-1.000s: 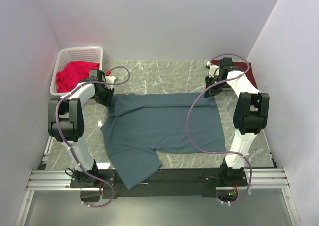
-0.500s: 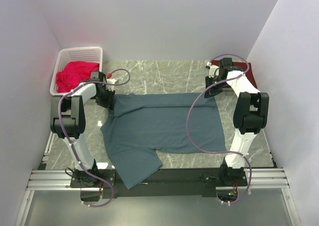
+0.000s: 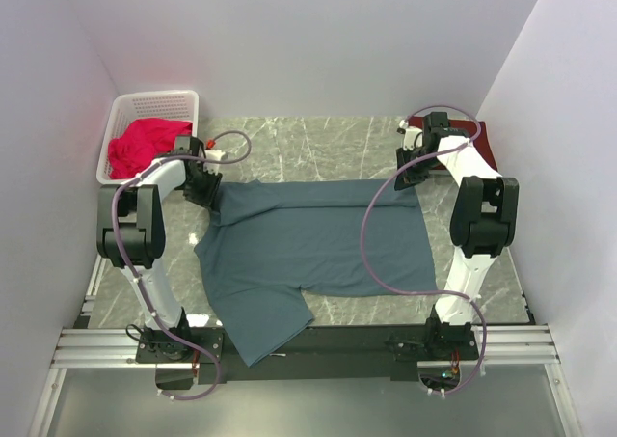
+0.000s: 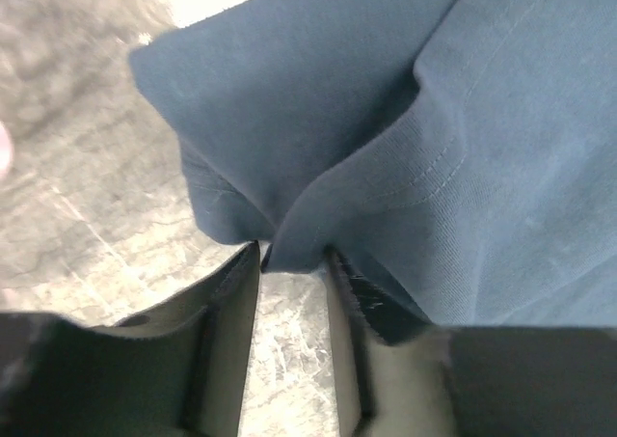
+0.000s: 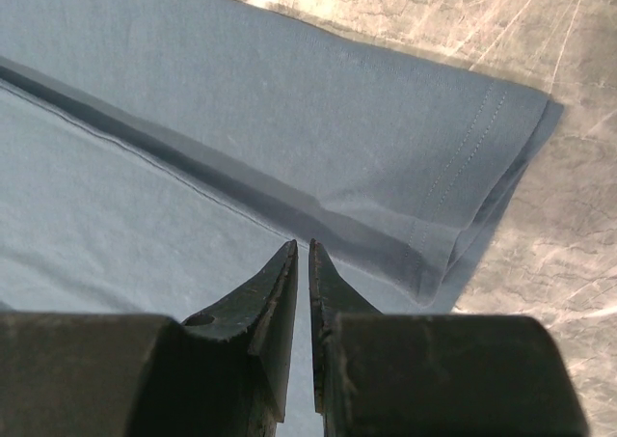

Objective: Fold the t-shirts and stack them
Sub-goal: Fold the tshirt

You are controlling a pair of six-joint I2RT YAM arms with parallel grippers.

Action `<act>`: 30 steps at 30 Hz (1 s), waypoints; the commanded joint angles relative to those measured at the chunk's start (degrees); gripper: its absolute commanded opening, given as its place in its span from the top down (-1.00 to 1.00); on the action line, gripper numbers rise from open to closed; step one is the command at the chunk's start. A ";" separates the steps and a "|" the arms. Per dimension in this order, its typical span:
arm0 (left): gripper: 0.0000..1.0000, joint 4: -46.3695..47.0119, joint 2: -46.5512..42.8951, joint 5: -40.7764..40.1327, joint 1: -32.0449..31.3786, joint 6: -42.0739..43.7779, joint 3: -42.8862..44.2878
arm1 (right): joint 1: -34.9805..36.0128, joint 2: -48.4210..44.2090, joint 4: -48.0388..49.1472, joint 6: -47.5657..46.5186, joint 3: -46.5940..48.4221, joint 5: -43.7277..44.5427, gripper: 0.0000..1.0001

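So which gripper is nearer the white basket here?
Left. The left gripper is just in front of and to the right of the white basket, at the far-left corner of the blue-grey t-shirt. The right gripper is across the table, at the far-right corner.

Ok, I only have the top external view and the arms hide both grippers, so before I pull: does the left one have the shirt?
Observer: Not yet, it's still partly open. In its wrist view a bunched fold of the blue-grey shirt sits between the left gripper fingertips, with table showing below.
Operator: And the right?
Observer: The right gripper is nearly closed, its tips above the shirt near its stitched hem.
Operator: One layer there?
Observer: No, two layers show at that corner, one peeking out from under the other.
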 commanded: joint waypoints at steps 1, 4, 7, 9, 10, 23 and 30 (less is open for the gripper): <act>0.32 0.05 -2.82 -0.49 0.18 0.56 3.25 | -0.15 -0.46 -0.74 0.03 2.69 -0.55 0.67; 0.51 -0.12 -3.00 -0.14 0.18 0.65 3.78 | -0.06 -0.46 -0.83 0.03 2.60 -0.47 0.67; 0.70 -0.39 -3.35 0.04 0.18 0.74 3.96 | -0.15 -0.46 -0.91 0.03 2.78 -0.55 0.67; 0.74 -0.48 -4.14 0.21 0.10 0.83 3.61 | -0.06 -0.29 -1.09 0.03 2.95 -0.64 0.67; 0.86 -0.65 -4.57 0.47 0.10 1.09 3.52 | -0.06 -0.11 -1.26 0.03 3.13 -0.64 0.67; 0.99 -6.97 -19.87 10.05 -9.20 16.98 -9.82 | -0.06 0.15 -1.18 -0.67 2.08 -0.38 0.67; 0.99 -11.19 -25.93 11.38 -13.09 30.60 -20.55 | -0.06 -0.11 -1.35 -1.64 1.63 0.33 0.68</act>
